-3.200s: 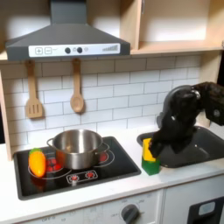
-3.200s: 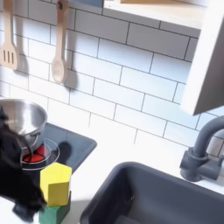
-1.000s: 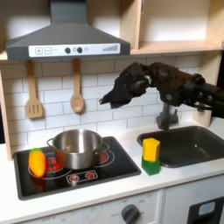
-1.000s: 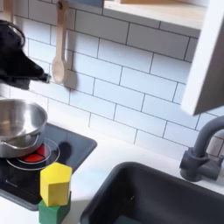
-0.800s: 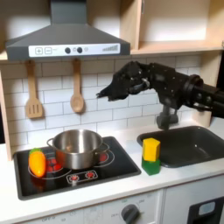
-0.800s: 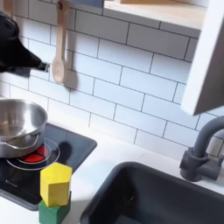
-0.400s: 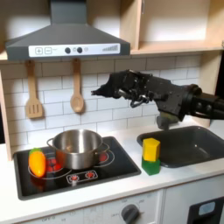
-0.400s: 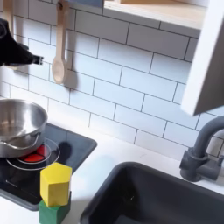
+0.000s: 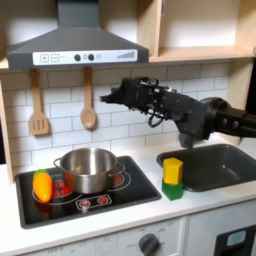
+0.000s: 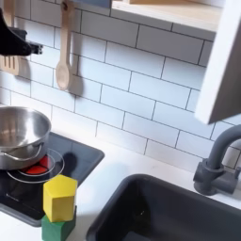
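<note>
White glossy brick tiles run across the whole back wall (image 9: 130,95), and beneath them the pale, smooth countertop (image 9: 150,210) carries everything else. The grey range hood (image 9: 70,40), a sloped trapezoid with small round knobs on its front band, hangs at the first exterior view's upper left. Over on the first exterior view's right sits the dark rectangular sink (image 9: 215,165), its basin rounded at the corners, with a curved grey faucet (image 10: 221,160) rising at the second exterior view's right edge. The flat black stovetop (image 9: 85,195) shows red ring burners, and on it stands the shiny round metal pot (image 9: 88,168), brushed steel catching the light. And here is the black arm stretching in from the first exterior view's right, high above the pot, its gripper (image 9: 104,96) hovering in the air just in front of the tiles, near the hanging wooden spoon (image 9: 88,105); the fingers look empty, but whether they are parted or closed cannot be told from these blurry shapes. A slotted wooden spatula (image 9: 38,108) hangs beside the spoon. Down on the counter, between stove and sink, a yellow block (image 9: 173,170) stands stacked on a green block (image 9: 173,190), both matte and blocky. At the stove's left edge in the first exterior view lies a small orange-and-yellow toy piece (image 9: 42,185), smooth and rounded.
</note>
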